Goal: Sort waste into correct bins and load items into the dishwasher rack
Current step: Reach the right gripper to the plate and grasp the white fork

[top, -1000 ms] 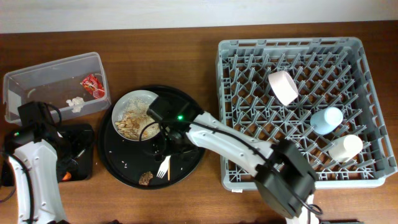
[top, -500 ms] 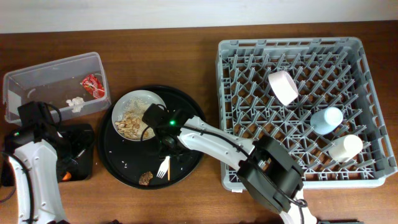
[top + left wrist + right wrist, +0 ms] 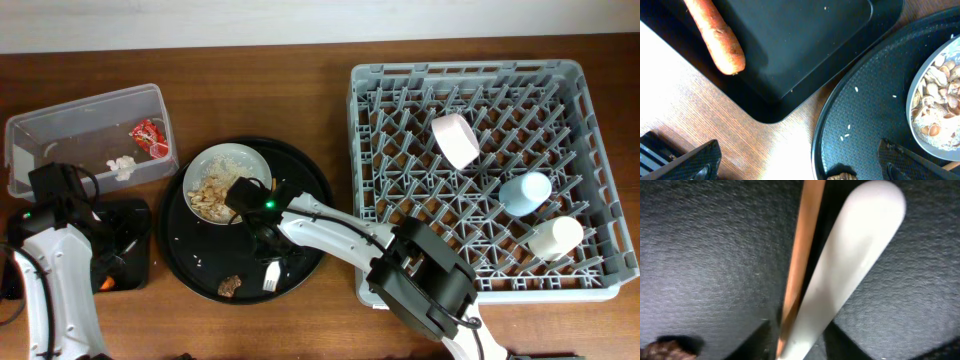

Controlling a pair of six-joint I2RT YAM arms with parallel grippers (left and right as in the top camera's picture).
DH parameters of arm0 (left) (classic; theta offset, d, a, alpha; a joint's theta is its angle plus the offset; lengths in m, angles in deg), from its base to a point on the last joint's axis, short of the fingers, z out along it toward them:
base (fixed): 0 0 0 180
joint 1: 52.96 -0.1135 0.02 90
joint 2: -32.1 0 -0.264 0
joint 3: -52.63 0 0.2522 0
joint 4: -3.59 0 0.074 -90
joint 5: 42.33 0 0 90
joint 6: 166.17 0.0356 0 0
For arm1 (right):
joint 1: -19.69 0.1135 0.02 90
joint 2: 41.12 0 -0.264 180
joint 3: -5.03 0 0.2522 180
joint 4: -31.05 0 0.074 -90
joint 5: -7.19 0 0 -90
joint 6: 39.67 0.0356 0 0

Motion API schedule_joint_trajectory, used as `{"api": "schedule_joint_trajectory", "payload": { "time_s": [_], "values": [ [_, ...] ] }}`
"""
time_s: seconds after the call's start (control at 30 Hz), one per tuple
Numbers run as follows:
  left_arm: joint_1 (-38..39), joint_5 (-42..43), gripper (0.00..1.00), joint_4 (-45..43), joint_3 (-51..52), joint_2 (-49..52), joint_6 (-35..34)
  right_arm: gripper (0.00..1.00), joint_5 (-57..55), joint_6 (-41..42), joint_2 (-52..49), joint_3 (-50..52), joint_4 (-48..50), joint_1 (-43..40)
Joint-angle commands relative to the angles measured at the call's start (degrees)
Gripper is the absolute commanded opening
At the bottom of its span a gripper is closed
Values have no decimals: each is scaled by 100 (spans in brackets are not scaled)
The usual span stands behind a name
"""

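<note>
Right arm reaches across the round black tray. Right end effector sits low over the white plastic fork, tines poking out below it in the overhead view. Wrist view: two dark fingers flank the fork handle closely. A thin orange-brown stick lies hard against the handle, between it and the left-hand finger. Cannot tell whether the fingers are actually clamped.

Small brown lump is on the same tray, just left of the fork, apart from it.

Pale plate is at the tray's upper left, carrying the beige food scraps. The right arm's wrist overlaps the plate's lower right edge.

Left end effector hangs with fingers wide apart and nothing between them, above the desk where the shallow black tray and the round tray nearly meet. Carrot lies in the shallow tray.

Clear tub is at upper left and holds the red wrapper and the white tissue.

Dishwasher rack is on the right. The bowl is tilted among the pegs near the top. The light-blue cup and cream cup lie on their sides toward the right edge.
</note>
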Motion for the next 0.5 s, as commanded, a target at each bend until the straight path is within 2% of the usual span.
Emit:
{"api": "schedule_joint_trajectory", "payload": {
  "time_s": [0.0,0.2,0.3,0.47],
  "values": [
    [-24,-63,99,-15,-17,-76,85,27,-17,24,-101,-11,-313,-22],
    [-24,-63,99,-17,-17,-76,85,21,-212,15,142,-28,-577,-267],
    [-24,-63,99,-11,-17,-76,87,15,-232,-92,264,-31,-649,-398],
    [-24,-66,99,-20,-17,-76,87,15,-251,-201,286,-31,-822,-466]
  ]
}}
